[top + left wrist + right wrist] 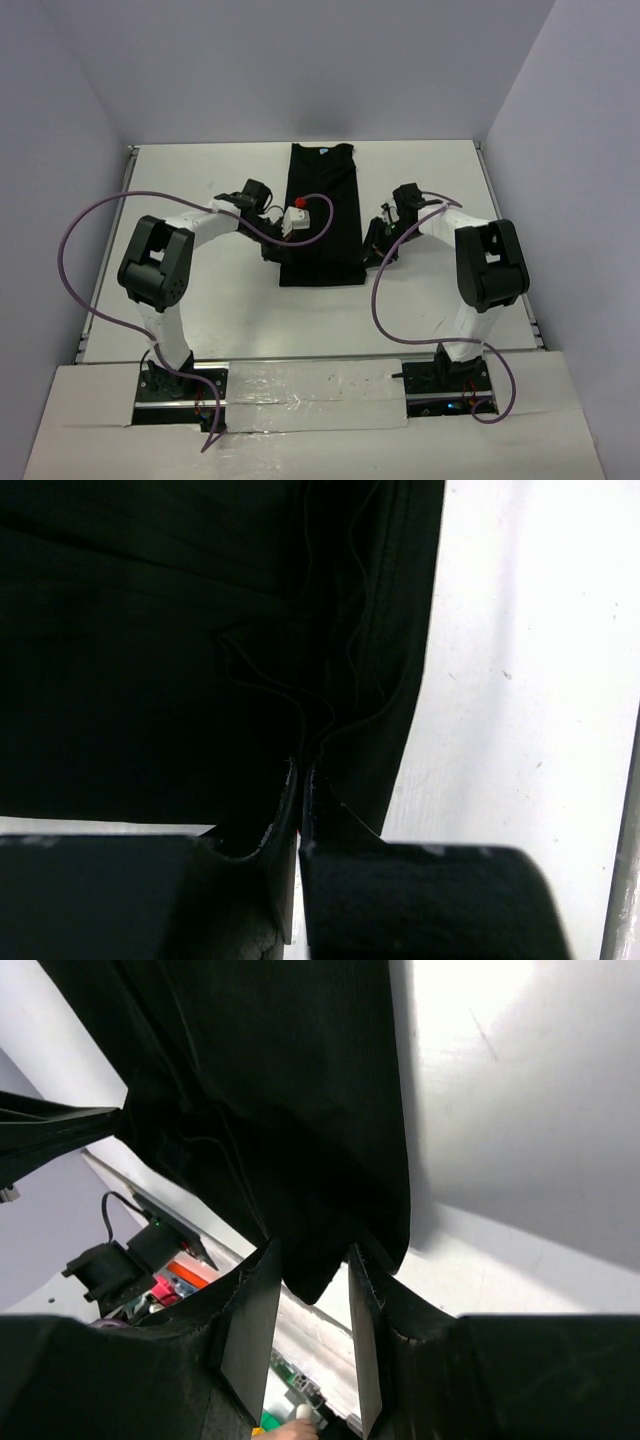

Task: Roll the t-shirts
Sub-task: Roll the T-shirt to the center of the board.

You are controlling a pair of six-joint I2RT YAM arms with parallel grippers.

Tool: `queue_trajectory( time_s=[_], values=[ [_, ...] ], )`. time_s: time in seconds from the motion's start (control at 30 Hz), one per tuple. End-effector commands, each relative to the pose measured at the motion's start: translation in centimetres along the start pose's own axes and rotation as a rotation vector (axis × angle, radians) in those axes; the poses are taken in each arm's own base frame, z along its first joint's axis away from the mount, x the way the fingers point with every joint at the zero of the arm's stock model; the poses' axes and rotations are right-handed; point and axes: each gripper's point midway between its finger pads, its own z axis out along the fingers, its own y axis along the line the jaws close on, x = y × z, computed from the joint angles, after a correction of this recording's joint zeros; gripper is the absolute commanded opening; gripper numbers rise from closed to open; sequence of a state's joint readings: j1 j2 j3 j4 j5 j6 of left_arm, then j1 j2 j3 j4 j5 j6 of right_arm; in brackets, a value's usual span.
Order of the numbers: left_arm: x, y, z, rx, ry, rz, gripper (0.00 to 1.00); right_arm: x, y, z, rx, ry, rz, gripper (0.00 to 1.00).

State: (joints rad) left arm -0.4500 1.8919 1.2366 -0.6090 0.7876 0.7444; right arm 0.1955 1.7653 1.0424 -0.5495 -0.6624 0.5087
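White tabletop, pale lilac walls around it, and right in the middle lies the black t-shirt, folded into a long narrow strip that runs from the far side toward the arms. From above it looks flat on the tabletop except at its creased near end.

The left arm reaches in from its side, and its fingers sit at the near left corner of the strip. Up close on the left wrist view, the two fingers are pressed almost together with only a thin slit between them, and cloth is pinched right at the tips. Creases in the fabric fan out from that pinch. That is a firm hold on the t-shirt, close to its edge, with bare tabletop just to the side.

Over to the right arm. Its fingers are at the near right corner, a mirror of the left. On the right wrist view they stand apart with a clear gap between them, and the pointed corner of the t-shirt dips into that gap, spanning from one tip to the other. Whether the cloth is squeezed or only lying between them cannot be told from here.

Purple cables loop from both arms down to their bases, and a small red and white part sits on the left wrist, over the black cloth.
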Motion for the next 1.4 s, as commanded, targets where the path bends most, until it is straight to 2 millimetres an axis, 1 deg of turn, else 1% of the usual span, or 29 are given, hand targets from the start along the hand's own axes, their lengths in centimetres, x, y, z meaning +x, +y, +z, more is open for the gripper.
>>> queue_trajectory(
  time_s=[0.0, 0.03, 0.13, 0.17, 0.23, 0.27, 0.33, 0.4, 0.43, 0.5, 0.53, 0.57, 0.6, 0.63, 0.7, 0.73, 0.8, 0.83, 0.9, 0.93, 1.0, 1.07, 1.13, 1.2, 1.23, 1.27, 1.3, 1.33, 1.37],
  values=[
    [-1.4, 1.6, -0.2, -0.023, -0.018, -0.01, 0.09, -2.0, 1.0, -0.5, -0.014, -0.051, -0.014, 0.41],
    [-1.4, 1.7, -0.2, -0.025, -0.013, -0.023, 0.11, -2.2, 1.2, -0.9, -0.014, -0.066, -0.02, 0.41],
    [-0.9, 1.8, -0.2, -0.008, -0.01, -0.053, 0.11, -4.2, 1.9, -2.7, -0.008, -0.149, -0.053, 0.44],
    [-1.0, 1.8, -0.2, -0.011, -0.015, -0.052, 0.11, -5.0, 2.9, -3.9, -0.014, -0.193, -0.084, 0.44],
    [-1.1, 1.7, -0.2, -0.011, -0.018, -0.056, 0.11, -6.0, 3.5, -5.3, 0.011, -0.252, -0.134, 0.45],
    [-1.2, 1.8, -0.3, -0.011, -0.022, -0.055, 0.11, -6.6, 4.5, -6.5, 0.004, -0.294, -0.173, 0.45],
    [-1.1, 1.7, -0.4, -0.008, -0.022, -0.059, 0.11, -6.9, 4.9, -7.4, 0.016, -0.333, -0.232, 0.45],
    [-0.9, 1.6, -0.5, -0.004, -0.019, -0.06, 0.12, -6.5, 5.5, -8.4, 0.02, -0.37, -0.284, 0.43],
    [-0.7, 1.6, -0.5, -0.003, -0.013, -0.065, 0.12, -5.8, 6.0, -8.1, 0.022, -0.368, -0.337, 0.4],
    [-0.5, 1.6, -0.6, -0.007, -0.007, -0.069, 0.14, -3.8, 6.1, -6.8, 0.02, -0.329, -0.397, 0.27],
    [-0.4, 1.6, -0.5, -0.01, -0.004, -0.071, 0.17, -2.1, 6.9, -5.4, 0.017, -0.288, -0.451, 0.22],
    [-0.5, 1.7, -0.6, -0.017, -0.003, -0.073, 0.21, -1.1, 6.8, -4.1, 0.016, -0.264, -0.467, 0.12],
    [-0.4, 1.8, -0.6, -0.021, 0.0, -0.081, 0.26, -0.3, 6.9, -3.1, 0.014, -0.241, -0.477, 0.08],
    [-0.6, 2.0, -0.6, -0.029, -0.002, -0.085, 0.35, 0.8, 7.9, -1.7, -0.004, -0.221, -0.495, 0.06],
    [-0.9, 2.5, -0.9, -0.056, -0.002, -0.115, 0.41, 1.3, 8.3, -0.3, -0.002, -0.197, -0.494, 0.01],
    [-1.0, 2.7, -1.0, -0.068, -0.003, -0.128, 0.45, 1.2, 8.4, 0.8, 0.0, -0.188, -0.477, 0.0],
    [-1.1, 3.0, -1.5, -0.088, -0.003, -0.147, 0.5, 1.4, 8.8, 2.0, -0.026, -0.172, -0.447, 0.0],
    [-1.1, 3.1, -1.7, -0.098, 0.0, -0.153, 0.55, 1.1, 8.5, 2.9, -0.025, -0.164, -0.433, 0.0],
    [-1.1, 3.6, -2.2, -0.144, 0.013, -0.17, 0.58, 0.5, 7.6, 3.8, 0.017, -0.166, -0.409, 0.0],
    [-1.1, 4.0, -2.4, -0.166, 0.016, -0.182, 0.6, 0.4, 6.6, 4.5, 0.046, -0.151, -0.396, 0.0],
    [-1.5, 4.8, -3.0, -0.223, 0.012, -0.225, 0.62, -0.2, 5.3, 5.1, 0.103, -0.166, -0.382, 0.0],
    [-2.2, 6.1, -3.9, -0.303, 0.013, -0.252, 0.64, -0.3, 4.1, 5.7, 0.158, -0.145, -0.365, 0.0],
    [-3.0, 7.2, -5.1, -0.379, 0.011, -0.253, 0.65, -0.4, 3.7, 5.8, 0.174, -0.141, -0.366, 0.0],
    [-5.7, 7.9, -7.1, -0.442, -0.035, -0.21, 0.65, -0.5, 4.3, 5.3, 0.154, -0.162, -0.383, 0.0],
    [-6.6, 7.8, -7.7, -0.448, -0.051, -0.181, 0.65, -0.7, 5.0, 5.0, 0.131, -0.185, -0.396, 0.0],
    [-8.5, 7.1, -9.1, -0.459, -0.08, -0.105, 0.65, -0.8, 5.4, 4.6, 0.119, -0.2, -0.402, 0.0],
    [-9.4, 6.3, -9.4, -0.45, -0.091, -0.048, 0.64, -1.2, 6.2, 3.5, 0.097, -0.23, -0.414, 0.01],
    [-10.4, 4.7, -8.8, -0.419, -0.091, 0.026, 0.64, -1.5, 6.6, 2.9, 0.089, -0.249, -0.415, 0.03],
    [-10.6, 2.7, -9.0, -0.402, -0.082, 0.152, 0.63, -1.7, 6.7, 2.4, 0.084, -0.265, -0.411, 0.04]
  ],
)
